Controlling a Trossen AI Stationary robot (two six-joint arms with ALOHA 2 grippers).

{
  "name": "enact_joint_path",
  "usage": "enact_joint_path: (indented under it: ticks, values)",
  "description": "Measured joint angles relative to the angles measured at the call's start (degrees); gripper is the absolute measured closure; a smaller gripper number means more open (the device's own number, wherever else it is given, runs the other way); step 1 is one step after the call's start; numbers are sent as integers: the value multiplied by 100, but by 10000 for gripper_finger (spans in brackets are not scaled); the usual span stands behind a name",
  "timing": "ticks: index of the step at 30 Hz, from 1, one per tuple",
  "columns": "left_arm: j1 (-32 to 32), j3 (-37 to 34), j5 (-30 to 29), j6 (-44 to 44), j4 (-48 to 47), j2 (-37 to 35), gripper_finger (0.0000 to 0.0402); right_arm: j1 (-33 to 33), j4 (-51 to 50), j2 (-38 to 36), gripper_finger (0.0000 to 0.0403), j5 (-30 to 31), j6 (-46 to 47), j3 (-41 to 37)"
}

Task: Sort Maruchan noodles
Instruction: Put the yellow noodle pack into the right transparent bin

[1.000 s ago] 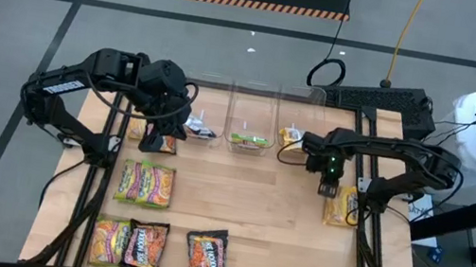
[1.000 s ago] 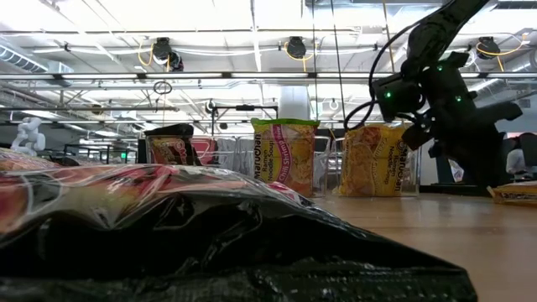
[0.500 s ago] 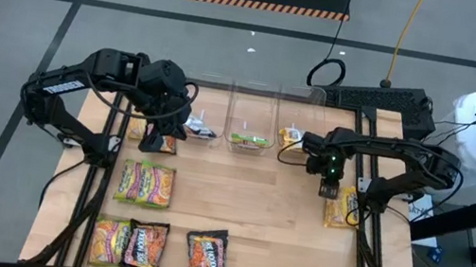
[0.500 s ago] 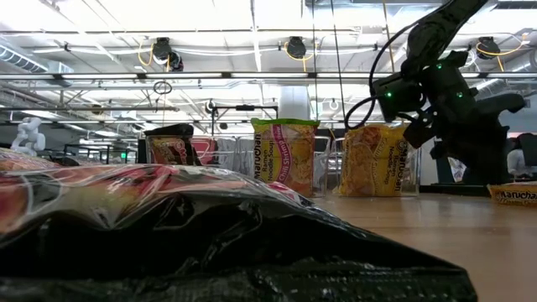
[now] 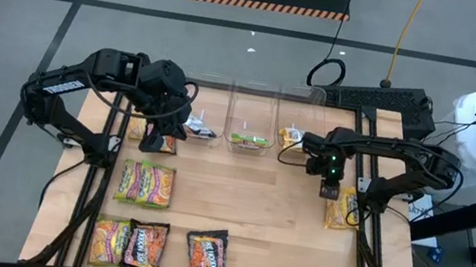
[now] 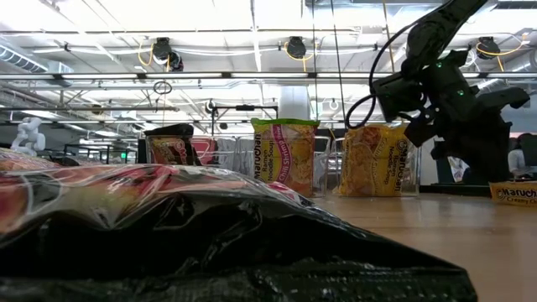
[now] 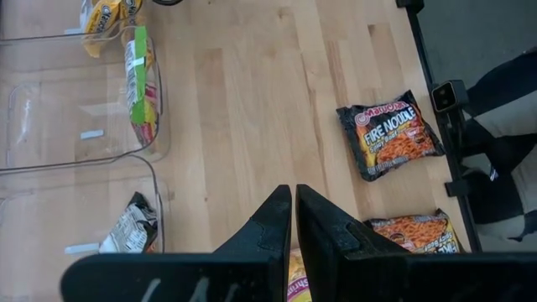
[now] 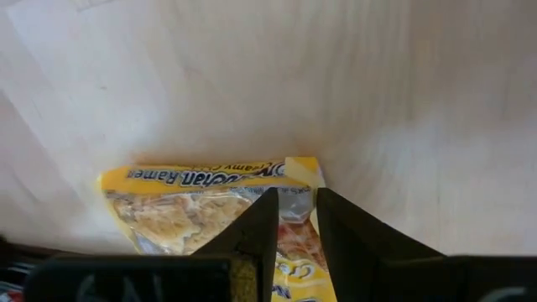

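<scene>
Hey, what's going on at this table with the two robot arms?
Two arms are sorting ramen packets into three clear plastic bins. The right tool is down on a yellow crinkly noodle packet near the table's right edge, fingers straddling a fold of it. The left tool, nearly shut, sits over an orange packet near the bins. Several packets wait unsorted.

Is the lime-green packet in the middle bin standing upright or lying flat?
Upright. The low view shows the lime-green packet standing on edge; from above only its thin edge shows in the middle bin.
</scene>
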Motion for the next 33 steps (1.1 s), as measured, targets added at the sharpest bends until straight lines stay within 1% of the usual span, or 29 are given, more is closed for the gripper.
enact_joint_path:
  ticks: [4, 13, 17, 20, 25, 26, 33]
  values:
    - [0, 0, -1, -63, 0, 1, 376, 83, 117, 33, 326, 0, 2, -20]
    - [0, 0, 0, -116, 0, -1, 376, 318, 233, 564, 326, 2, 12, -42]
    - [0, 0, 0, -100, 0, 0, 376, 382, 359, 667, 328, 7, 5, -74]
    - [0, 0, 0, -100, 0, -1, 376, 411, 417, 709, 343, 7, -6, -76]
    - [0, 0, 0, -105, -1, -1, 376, 412, 414, 726, 392, 4, -25, -76]
    - [0, 0, 0, -105, 0, -1, 376, 412, 413, 726, 397, 4, -28, -76]
    - [-2, 0, 0, -114, 0, 0, 376, 412, 348, 726, 402, -11, -123, -70]
